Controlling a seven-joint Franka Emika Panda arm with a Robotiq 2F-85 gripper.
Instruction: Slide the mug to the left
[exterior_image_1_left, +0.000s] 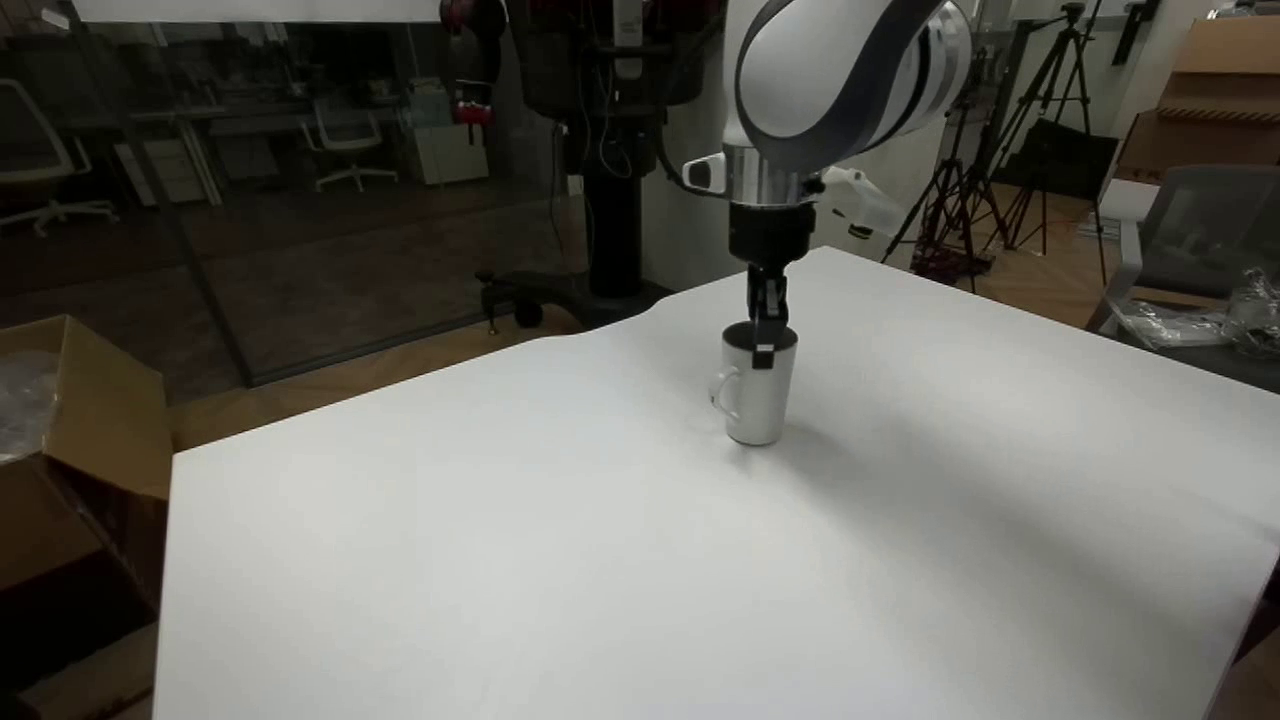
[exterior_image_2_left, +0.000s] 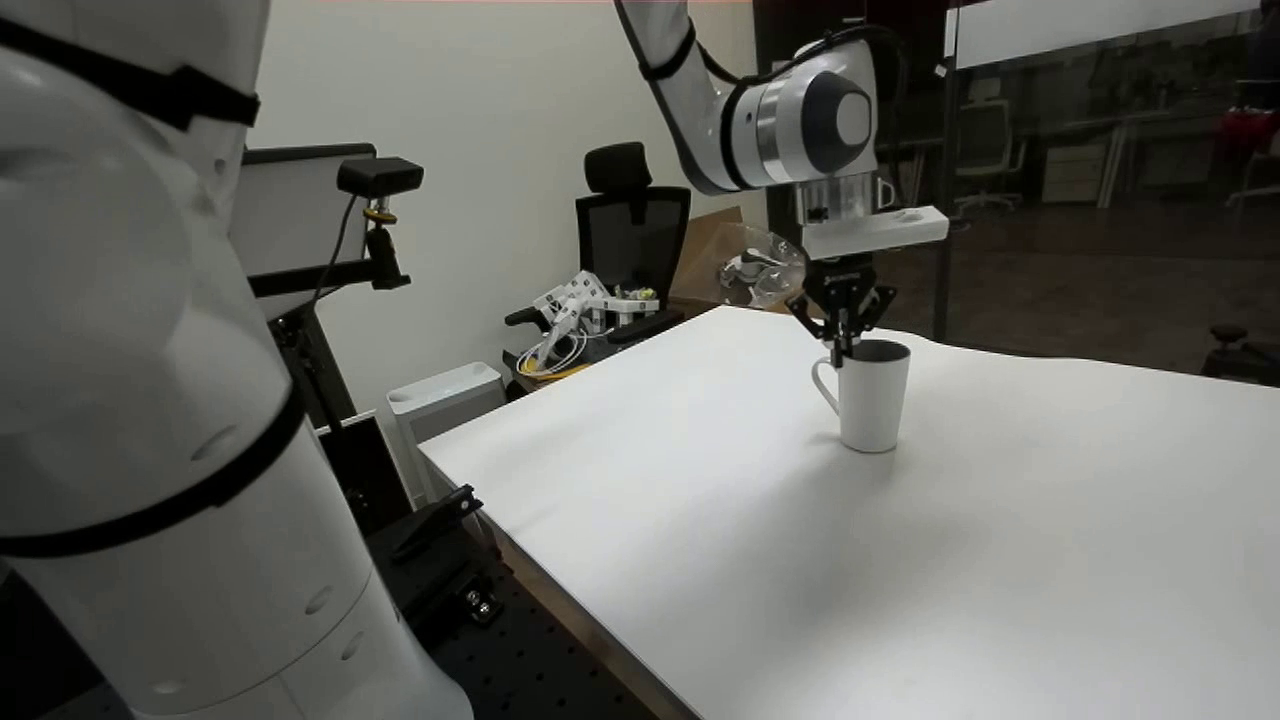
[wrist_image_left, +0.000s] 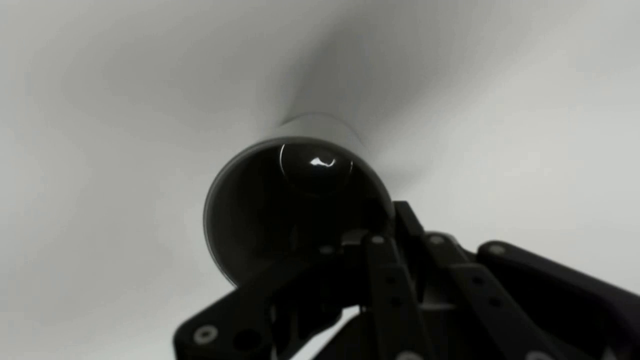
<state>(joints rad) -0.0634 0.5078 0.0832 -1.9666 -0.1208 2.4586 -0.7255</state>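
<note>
A: Mug (exterior_image_2_left: 875, 405) status?

B: Upright on the white table (exterior_image_1_left: 450, 560), right of picture middle in both exterior views. Handle (exterior_image_1_left: 715, 392) points picture-left in both.

A: Tool (exterior_image_2_left: 841, 352)?

B: Clamped on the mug's rim (exterior_image_2_left: 893, 361), fingers (wrist_image_left: 407, 220) as close together as the mug wall lets them. Wrist view: one finger inside the mug, one outside. In an exterior view the grip sits at the handle side.

A: Arm (exterior_image_1_left: 800, 75) pose?

B: Above the mug, tool pointing straight down.

A: Readable text on it?

B: Faint light lettering on the tool body in an exterior view, too small to read. Mug wall plain white where it shows.

A: Other markings around?

B: White kit (exterior_image_2_left: 580, 305) by the black office chair (exterior_image_2_left: 625, 240) carries dark square marks; can't make them out. Brown cardboard (exterior_image_1_left: 1200, 150) beyond the table has a slanted-stripe band across it, can't tell if that's print.

A: Mug interior?

B: Dark. Wrist view shows a bright glint low in it; the tool covers part of the rim there.
</note>
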